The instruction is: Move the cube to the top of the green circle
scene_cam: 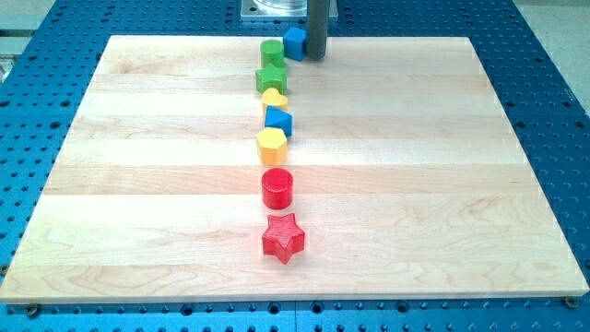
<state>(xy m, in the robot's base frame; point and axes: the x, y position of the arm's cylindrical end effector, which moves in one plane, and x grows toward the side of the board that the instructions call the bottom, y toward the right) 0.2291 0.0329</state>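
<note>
No gripper fitted, only a rod: nothing to open or clench. My tip (316, 55) pressed against the blue cube (294, 42) from the view's right, cube touching the green circle (271, 53) at the surface's (442, 184) top edge.

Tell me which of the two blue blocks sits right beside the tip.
The blue cube at the view's top, just left of my tip and beside the green cylinder. The other blue block sits mid-column.
</note>
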